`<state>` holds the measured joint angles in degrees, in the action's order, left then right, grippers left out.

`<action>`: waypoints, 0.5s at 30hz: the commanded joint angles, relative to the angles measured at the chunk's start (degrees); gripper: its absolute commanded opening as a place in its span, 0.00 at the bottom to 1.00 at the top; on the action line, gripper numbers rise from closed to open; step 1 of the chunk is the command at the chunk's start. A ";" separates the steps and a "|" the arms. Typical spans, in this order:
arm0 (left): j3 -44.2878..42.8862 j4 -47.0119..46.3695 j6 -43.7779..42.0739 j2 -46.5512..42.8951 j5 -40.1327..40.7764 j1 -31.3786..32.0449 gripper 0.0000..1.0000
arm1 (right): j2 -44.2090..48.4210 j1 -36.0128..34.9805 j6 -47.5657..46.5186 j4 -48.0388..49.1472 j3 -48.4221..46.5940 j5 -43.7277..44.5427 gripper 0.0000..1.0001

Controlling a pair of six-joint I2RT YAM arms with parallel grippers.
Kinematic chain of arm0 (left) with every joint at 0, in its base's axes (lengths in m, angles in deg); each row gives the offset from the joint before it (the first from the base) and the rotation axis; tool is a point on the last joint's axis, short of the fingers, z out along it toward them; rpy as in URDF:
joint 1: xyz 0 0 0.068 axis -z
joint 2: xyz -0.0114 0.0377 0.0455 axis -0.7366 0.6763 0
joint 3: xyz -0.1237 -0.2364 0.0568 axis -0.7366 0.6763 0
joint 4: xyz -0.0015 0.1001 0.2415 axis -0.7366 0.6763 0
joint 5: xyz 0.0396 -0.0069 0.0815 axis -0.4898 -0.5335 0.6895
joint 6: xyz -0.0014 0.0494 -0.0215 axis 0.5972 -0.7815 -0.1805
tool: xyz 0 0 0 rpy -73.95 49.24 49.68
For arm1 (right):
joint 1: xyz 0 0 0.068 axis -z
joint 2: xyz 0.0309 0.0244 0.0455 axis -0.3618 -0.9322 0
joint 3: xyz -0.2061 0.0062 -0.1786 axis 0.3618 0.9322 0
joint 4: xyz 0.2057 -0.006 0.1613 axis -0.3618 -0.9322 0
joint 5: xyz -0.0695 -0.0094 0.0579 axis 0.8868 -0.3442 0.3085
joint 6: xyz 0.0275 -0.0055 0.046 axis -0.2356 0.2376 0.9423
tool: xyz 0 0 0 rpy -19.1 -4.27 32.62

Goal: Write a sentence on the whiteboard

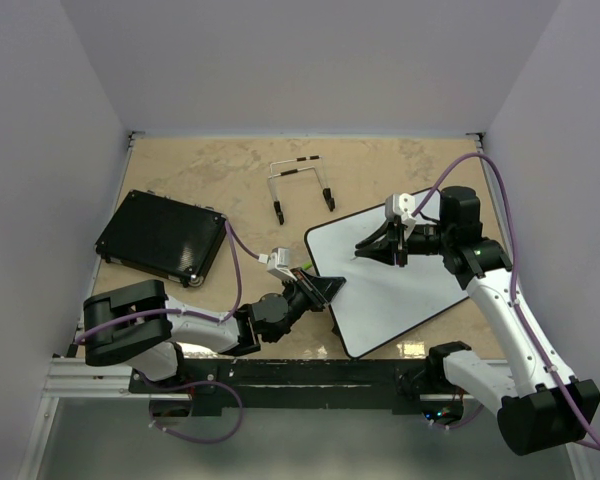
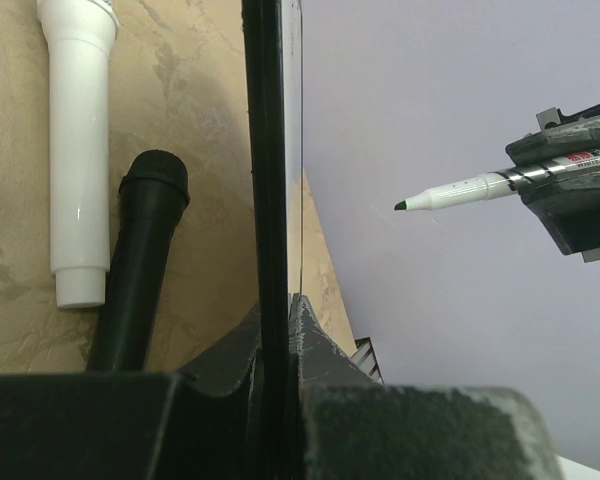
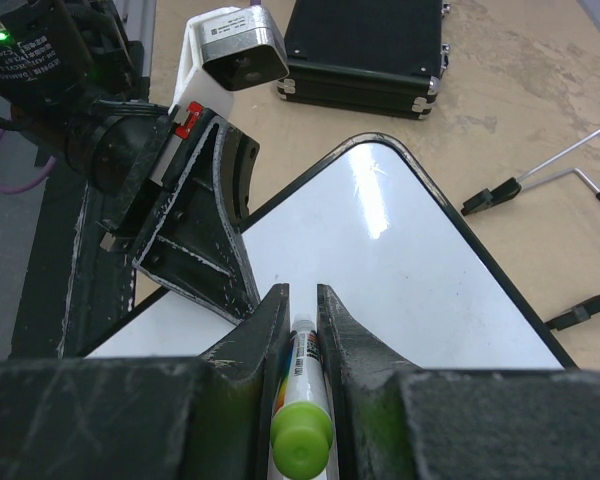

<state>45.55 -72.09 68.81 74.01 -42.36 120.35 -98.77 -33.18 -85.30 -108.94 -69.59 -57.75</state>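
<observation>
Your left gripper (image 1: pixel 328 288) is clamped on the whiteboard (image 1: pixel 405 295) at its 9 o'clock edge; your right gripper (image 1: pixel 373 247) grips 1 green marker (image 2: pixel 460 190), tip pointing 9 o'clock.

top view looks down from behind; wrist views, close (facing each other), share the whiteboard (image 1: pixel 392 290).

one whiteboard (image 1: pixel 400 300), several markers (image 2: pixel 460 191), one black case (image 1: pixel 160 237), one stand (image 1: pixel 296 171)
</observation>
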 commanded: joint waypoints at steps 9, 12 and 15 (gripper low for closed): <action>0.68 -1.53 -3.72 0.05 0.45 0.57 0.00 | 0.55 0.19 -0.70 1.21 0.52 -1.39 0.00; 0.68 -1.62 -3.72 0.05 0.45 0.57 0.00 | 0.55 0.28 -0.70 1.21 0.52 -1.30 0.00; 0.68 -1.71 -3.63 0.05 0.45 0.57 0.00 | 0.64 0.28 -0.79 1.12 0.52 -1.30 0.00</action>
<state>45.55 -72.13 68.88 74.03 -42.36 120.35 -98.77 -33.14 -85.30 -108.94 -69.56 -57.73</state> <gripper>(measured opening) 0.086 0.167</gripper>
